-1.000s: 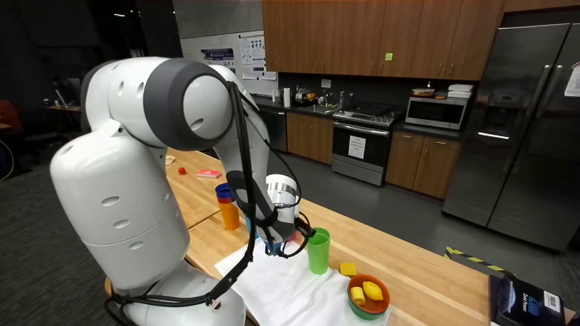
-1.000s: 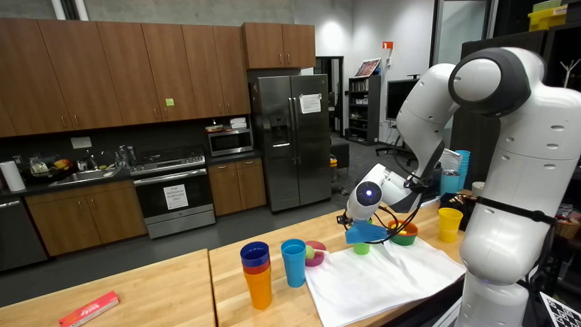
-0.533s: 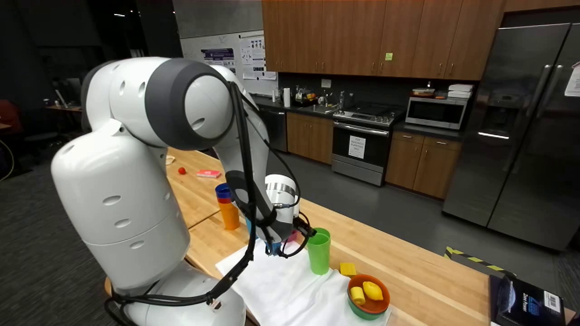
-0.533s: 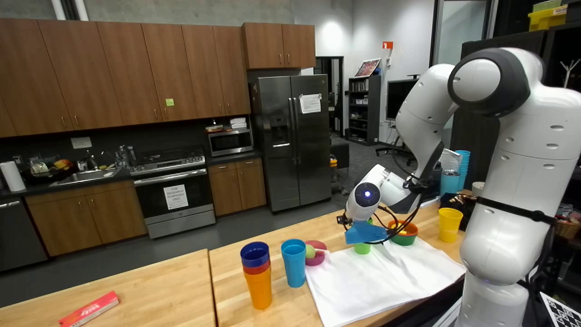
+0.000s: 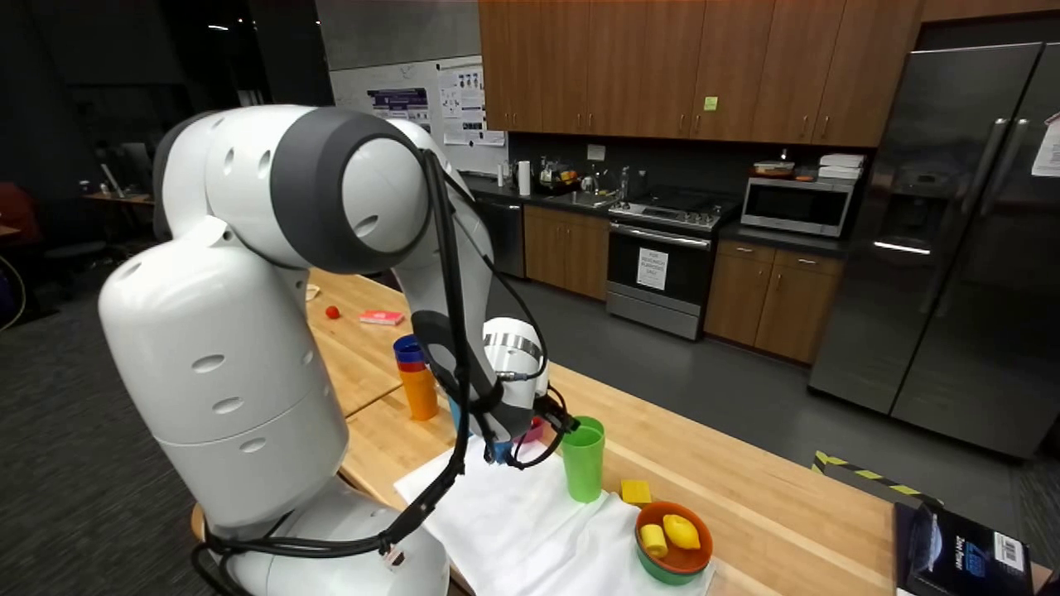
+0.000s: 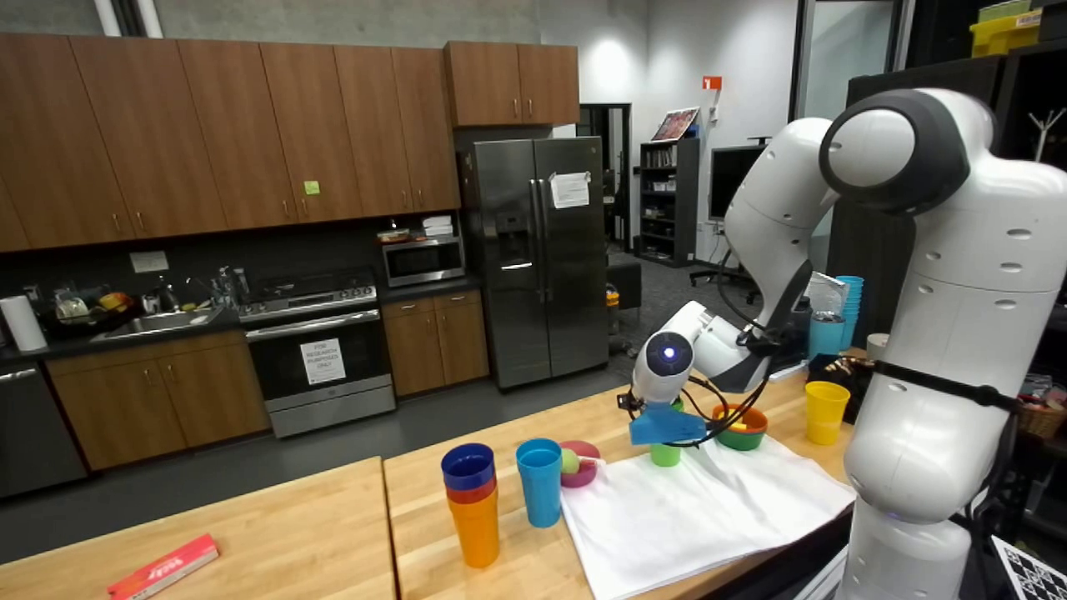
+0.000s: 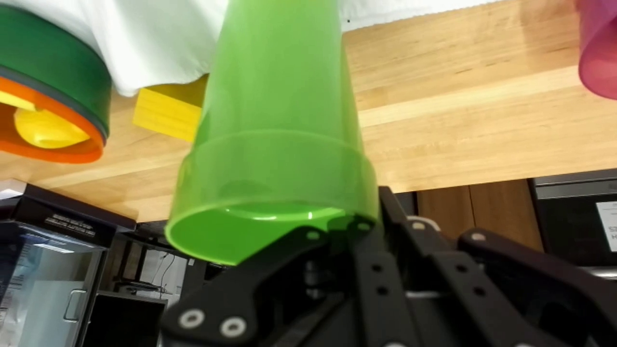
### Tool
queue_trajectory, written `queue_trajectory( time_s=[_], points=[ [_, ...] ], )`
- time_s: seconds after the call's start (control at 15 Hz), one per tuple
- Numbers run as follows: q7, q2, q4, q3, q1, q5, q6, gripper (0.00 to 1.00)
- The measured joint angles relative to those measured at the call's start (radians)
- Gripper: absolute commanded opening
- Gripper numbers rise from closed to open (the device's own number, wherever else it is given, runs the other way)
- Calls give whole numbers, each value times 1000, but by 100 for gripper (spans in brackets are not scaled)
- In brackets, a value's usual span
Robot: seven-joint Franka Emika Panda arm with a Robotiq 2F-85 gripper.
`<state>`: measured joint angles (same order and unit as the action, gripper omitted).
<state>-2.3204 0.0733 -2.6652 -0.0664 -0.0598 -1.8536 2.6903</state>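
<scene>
The white arm [image 6: 779, 196] reaches slightly further left in an exterior view than a second ago, bent over the table [image 6: 538, 568] with its wrist [image 6: 663, 375] low above the white cloth [image 6: 700, 521]. The gripper [image 7: 374, 212] is clamped on the rim of the green cup [image 7: 279, 101], which stands about upright at the cloth's far edge. Right of it, an orange bowl [image 5: 684, 560] nested in a green bowl [image 7: 60, 72] holds a lemon [image 5: 681, 531] and a smaller yellow piece [image 5: 653, 540]

"Did you see any room to pass the green cup [image 7: 279, 106]?"
"Toward the pink bowl [image 7: 597, 58], yes, over open tabletop [image 7: 458, 120]; opposite, the yellow block [image 7: 166, 111] and stacked bowls [image 7: 58, 77] stood in the way"
</scene>
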Motion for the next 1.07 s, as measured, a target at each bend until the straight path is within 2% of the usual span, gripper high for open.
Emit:
queue_trajectory(
  time_s=[0.2,0.27,0.33,0.6,0.8,0.87,0.93,1.07],
  points=[
    [4,-9,11,0,0,29,0,2],
    [5,-11,15,0,0,34,0,32],
    [8,-14,17,0,0,36,0,8],
    [31,-32,21,0,0,66,0,31],
    [31,-43,23,0,0,66,0,32],
    [31,-43,23,0,0,66,0,57],
    [31,-43,23,0,0,66,0,58],
    [31,-43,22,0,0,66,0,68]
  ],
)
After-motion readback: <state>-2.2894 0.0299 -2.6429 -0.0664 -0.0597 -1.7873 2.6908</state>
